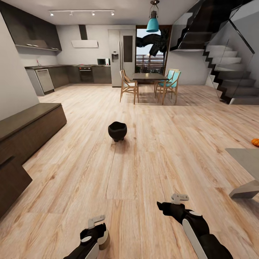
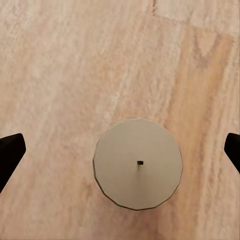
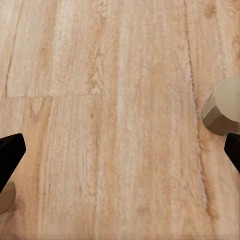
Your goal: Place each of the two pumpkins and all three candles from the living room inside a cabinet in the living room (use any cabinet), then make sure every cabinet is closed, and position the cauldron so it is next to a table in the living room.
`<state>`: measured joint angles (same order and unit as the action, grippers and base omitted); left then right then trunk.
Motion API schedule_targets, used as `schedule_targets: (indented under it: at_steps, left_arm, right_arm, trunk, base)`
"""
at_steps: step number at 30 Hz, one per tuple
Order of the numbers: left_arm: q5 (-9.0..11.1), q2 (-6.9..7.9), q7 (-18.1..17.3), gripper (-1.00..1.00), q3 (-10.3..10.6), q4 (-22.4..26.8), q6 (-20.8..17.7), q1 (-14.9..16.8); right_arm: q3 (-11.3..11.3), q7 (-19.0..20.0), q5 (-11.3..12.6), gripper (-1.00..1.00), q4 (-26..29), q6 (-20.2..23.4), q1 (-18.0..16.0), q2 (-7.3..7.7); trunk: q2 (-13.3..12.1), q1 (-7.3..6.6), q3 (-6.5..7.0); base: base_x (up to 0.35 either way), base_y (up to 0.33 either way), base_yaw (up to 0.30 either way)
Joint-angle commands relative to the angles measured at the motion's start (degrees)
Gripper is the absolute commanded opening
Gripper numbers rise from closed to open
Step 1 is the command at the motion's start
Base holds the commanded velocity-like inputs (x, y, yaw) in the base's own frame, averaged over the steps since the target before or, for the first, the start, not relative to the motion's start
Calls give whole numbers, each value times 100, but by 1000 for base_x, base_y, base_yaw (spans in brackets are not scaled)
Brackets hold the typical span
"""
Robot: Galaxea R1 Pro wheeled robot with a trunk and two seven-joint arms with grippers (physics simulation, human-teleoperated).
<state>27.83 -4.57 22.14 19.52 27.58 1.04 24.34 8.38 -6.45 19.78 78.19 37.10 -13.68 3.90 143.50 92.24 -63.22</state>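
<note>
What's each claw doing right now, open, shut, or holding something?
Left claw: open, empty, above a pale round wicked candle on the floor.
Right claw: open, empty.

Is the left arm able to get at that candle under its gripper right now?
Probably yes. In the left wrist view the candle stands upright on bare wood floor, between the open fingertips of the left gripper, with nothing in the way.
</note>
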Motion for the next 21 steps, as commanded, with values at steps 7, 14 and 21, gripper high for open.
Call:
schedule_targets:
  at_steps: [7, 14, 21]
  left_arm:
    - [56, 11, 53, 100, 52, 35, 29, 95]
    - [54, 17, 55, 100, 50, -3, 299, 286]
    - [36, 6, 63, 100, 194, -73, 570, 313]
  right_arm:
    - [15, -59, 59, 100, 4, 16, -3, 6]
    - [21, -59, 53, 100, 3, 25, -3, 6]
    - [17, -59, 51, 100, 3, 27, -3, 6]
  trunk:
    - [11, 17, -160]
    - [17, 27, -249]
    - [18, 30, -271]
  base:
    - [0, 0, 0]
    - [0, 0, 0]
    - [0, 0, 0]
